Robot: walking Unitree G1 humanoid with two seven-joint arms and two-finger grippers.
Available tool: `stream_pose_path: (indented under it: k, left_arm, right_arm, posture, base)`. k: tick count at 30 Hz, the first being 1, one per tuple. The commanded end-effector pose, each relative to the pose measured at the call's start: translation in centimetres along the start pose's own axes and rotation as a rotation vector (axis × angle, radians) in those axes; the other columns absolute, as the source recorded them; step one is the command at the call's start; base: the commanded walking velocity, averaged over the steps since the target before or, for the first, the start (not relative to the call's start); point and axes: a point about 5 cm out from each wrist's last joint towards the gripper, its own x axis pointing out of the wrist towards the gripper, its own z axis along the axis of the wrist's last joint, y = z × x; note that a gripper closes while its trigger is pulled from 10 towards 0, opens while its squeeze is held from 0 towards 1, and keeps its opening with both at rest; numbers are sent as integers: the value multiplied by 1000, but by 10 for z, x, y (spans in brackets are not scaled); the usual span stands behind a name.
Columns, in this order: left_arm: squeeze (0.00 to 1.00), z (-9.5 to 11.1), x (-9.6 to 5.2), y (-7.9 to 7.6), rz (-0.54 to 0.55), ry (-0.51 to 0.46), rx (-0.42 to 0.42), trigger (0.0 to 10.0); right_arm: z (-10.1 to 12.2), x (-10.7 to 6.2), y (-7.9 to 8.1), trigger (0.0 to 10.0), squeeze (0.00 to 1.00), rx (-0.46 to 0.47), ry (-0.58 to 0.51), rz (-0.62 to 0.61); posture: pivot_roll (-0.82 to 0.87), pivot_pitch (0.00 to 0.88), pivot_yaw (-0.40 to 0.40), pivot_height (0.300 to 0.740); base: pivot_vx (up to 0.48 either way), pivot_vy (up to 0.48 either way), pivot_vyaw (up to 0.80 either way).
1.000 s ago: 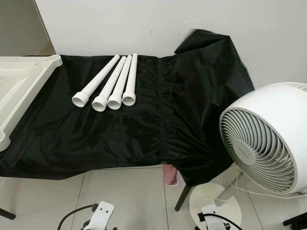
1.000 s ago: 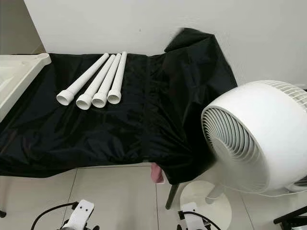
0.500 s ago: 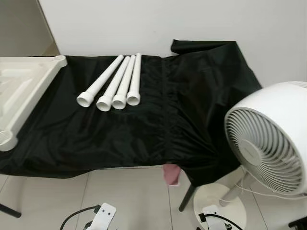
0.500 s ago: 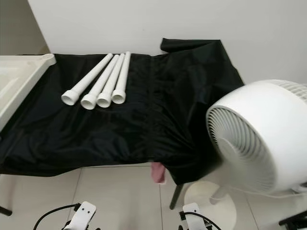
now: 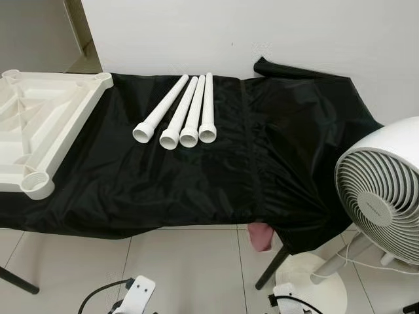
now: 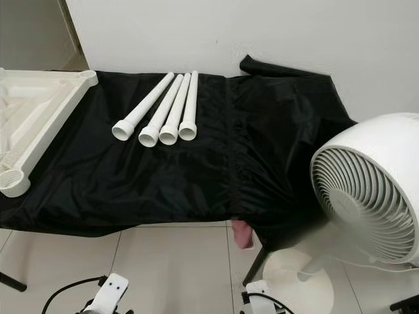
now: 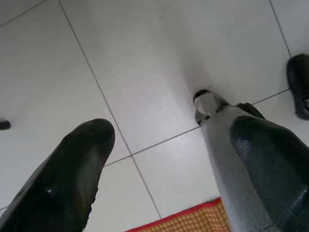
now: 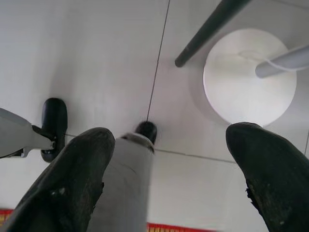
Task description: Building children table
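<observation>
Legs: four white table legs (image 5: 182,116) lie side by side mid-bench (image 5: 118,190), ready for picking.
Tabletop: upturned tabletop (image 5: 39,131) left of legs, sockets exposed.
Left gripper (image 7: 164,169): idle, fingers wide apart, empty.
Right gripper (image 8: 164,174): same.

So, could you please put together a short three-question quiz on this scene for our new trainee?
1. How many white table legs lie on the black cloth?
2. True or false: the upturned tabletop lies to the robot's left of the legs.
3. Which stands at the robot's right, beside the covered table: A) a white fan, B) a chair, C) a ladder?

Key
1. Four, side by side, wide open ends toward the robot.
2. True; it rests on the cloth's left part.
3. A. Both arms hang idle over the floor tiles, left tool and right tool open and empty.
</observation>
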Motion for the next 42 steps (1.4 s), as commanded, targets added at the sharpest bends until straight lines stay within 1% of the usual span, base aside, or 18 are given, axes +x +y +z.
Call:
stream_pose_path:
  k: [1, 22, 26, 30, 33, 34, 38, 41, 42]
  left_arm:
    - [0, -4, -1, 4, 100, 20, 2, 10000]
    - [0, -2, 0, 0, 95, 11, 2, 10000]
    - [0, -2, 0, 0, 89, -4, 4, 10000]
    - [0, 2, 0, -1, 78, -35, 34, 10000]
    - [0, 3, 0, -1, 72, -46, 40, 10000]
    - [0, 6, 0, -1, 50, -66, 59, 10000]
    - [0, 7, 0, 0, 36, -76, 72, 10000]
    - [0, 10, -1, 2, 10, -100, 119, 10000]
    - [0, 12, -2, 4, -1, -116, 131, 10000]
  right_arm:
    - [-4, -1, -1, 10000, 0, 12, 17, -7]
    - [-4, -1, -3, 10000, 0, -22, 21, 9]
    - [-2, 0, -3, 10000, 0, -33, 13, 14]
    - [1, 0, -4, 10000, 0, -36, 2, 13]
    - [2, 1, -5, 10000, 0, -35, -6, 8]
    - [6, 1, -7, 10000, 0, -58, -28, 4]
    - [9, 2, -8, 10000, 0, -70, -43, 6]
    - [16, 2, -13, 10000, 0, -57, -88, 5]
    - [19, 2, -14, 10000, 0, -67, -105, 5]
  posture:
    - [-4, 0, 48, 740]
    - [6, 0, 24, 740]
    - [8, 0, 22, 740]
    - [11, 0, 19, 740]
    - [14, 0, 18, 740]
    - [13, 0, 23, 740]
    - [11, 0, 26, 740]
    - [6, 0, 29, 740]
    - [5, 0, 29, 740]
  base:
    - [0, 337, 0]
    - [0, 345, 0]
    - [0, 72, 0]
    - [0, 0, 0]
    - [0, 0, 0]
    - [0, 0, 0]
    - [0, 0, 0]
    - [0, 0, 0]
    - [0, 0, 0]
